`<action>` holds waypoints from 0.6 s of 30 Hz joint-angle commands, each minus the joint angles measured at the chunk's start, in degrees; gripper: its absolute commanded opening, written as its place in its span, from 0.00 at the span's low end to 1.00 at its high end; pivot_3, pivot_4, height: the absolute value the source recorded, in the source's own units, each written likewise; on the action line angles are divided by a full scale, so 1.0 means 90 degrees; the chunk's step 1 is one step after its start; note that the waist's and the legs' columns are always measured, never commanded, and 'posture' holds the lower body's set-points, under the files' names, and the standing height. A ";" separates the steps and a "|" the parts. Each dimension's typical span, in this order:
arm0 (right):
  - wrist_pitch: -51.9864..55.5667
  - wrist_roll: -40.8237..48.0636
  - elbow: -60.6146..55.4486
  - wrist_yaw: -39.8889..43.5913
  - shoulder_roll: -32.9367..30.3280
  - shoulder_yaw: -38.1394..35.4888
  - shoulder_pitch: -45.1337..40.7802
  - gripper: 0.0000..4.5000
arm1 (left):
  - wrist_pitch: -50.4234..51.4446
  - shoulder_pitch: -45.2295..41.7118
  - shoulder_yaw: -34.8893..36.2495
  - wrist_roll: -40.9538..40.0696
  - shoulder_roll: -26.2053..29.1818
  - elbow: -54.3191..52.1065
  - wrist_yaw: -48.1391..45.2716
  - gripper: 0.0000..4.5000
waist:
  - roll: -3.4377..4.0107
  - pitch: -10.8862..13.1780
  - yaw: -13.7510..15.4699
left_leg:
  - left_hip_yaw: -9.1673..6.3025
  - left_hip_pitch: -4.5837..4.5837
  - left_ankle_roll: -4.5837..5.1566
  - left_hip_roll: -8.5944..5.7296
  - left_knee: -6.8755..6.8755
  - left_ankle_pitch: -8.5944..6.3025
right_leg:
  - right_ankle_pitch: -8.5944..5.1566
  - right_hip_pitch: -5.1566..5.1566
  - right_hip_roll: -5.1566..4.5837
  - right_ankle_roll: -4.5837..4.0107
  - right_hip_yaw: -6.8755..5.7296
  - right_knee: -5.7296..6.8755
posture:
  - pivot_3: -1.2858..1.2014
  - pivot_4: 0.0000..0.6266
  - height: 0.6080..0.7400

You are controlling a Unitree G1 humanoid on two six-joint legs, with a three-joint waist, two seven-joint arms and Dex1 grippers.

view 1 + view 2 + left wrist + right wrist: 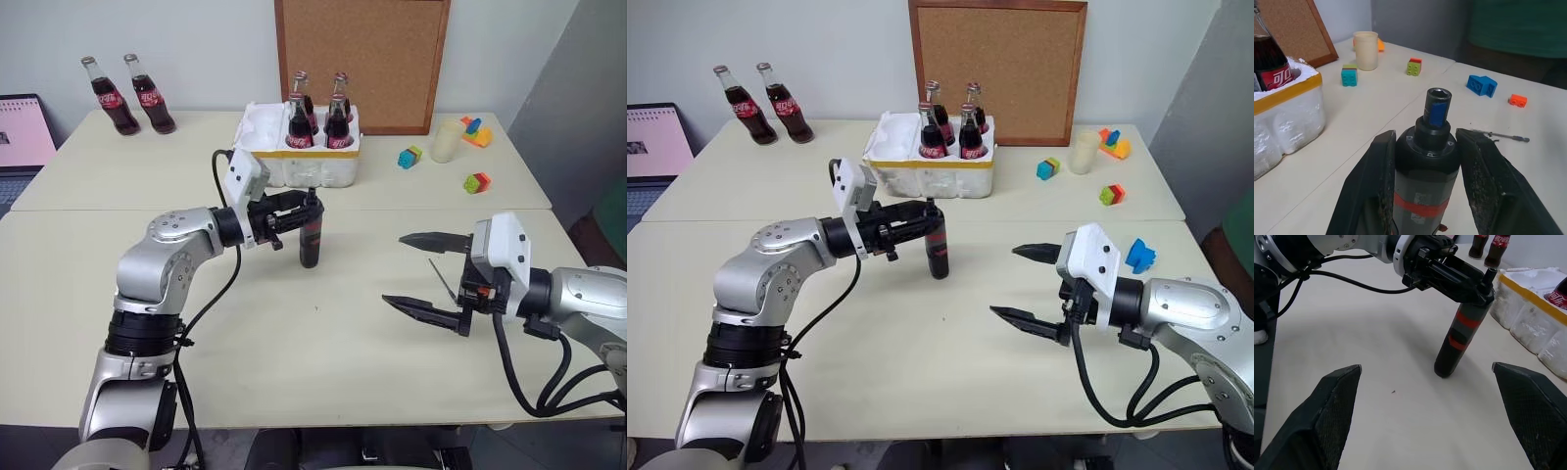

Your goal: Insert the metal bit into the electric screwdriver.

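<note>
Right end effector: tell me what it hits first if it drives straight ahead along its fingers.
Probably the screwdriver, standing ahead between the open fingers of the right end effector and clamped by the left end effector. Depth is unclear; it could pass beside it.

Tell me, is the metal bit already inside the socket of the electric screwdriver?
No. The left wrist view shows the electric screwdriver with an empty socket on top, while the metal bit lies on the table beyond it.
</note>
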 commanded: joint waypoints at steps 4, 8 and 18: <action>-0.0163 -0.0044 -0.0041 0.0004 -0.0004 -0.0046 -0.0057 1.00 | -0.0109 -0.0299 0.0229 -0.0103 0.0146 -0.0085 -0.0034 0.35 | 0.0000 0.0000 0.0000 | 0.0000 -0.0001 0.0000 0.0000 0.0000 0.0000 | 0.0000 0.0000 0.0000 0.0000 0.0001 -0.0001 | 0.52 0.24 1.00; -0.0172 -0.0051 -0.0062 0.0009 -0.0002 -0.0057 -0.0027 1.00 | -0.0148 -0.0366 0.0236 -0.0082 0.0270 -0.0069 -0.0124 0.35 | -0.0001 0.0001 0.0000 | 0.0000 -0.0006 0.0000 0.0002 0.0000 0.0000 | 0.0000 -0.0003 0.0000 0.0000 0.0001 -0.0009 | 0.52 0.24 1.00; -0.0223 -0.0052 -0.0052 0.0038 -0.0002 -0.0041 -0.0004 1.00 | -0.0326 -0.0504 0.0191 0.0118 0.0915 0.0031 -0.0563 0.35 | -0.0001 0.0002 -0.0001 | 0.0001 -0.0018 0.0000 0.0004 -0.0005 0.0000 | 0.0000 -0.0003 0.0000 0.0000 0.0001 -0.0038 | 0.52 0.24 1.00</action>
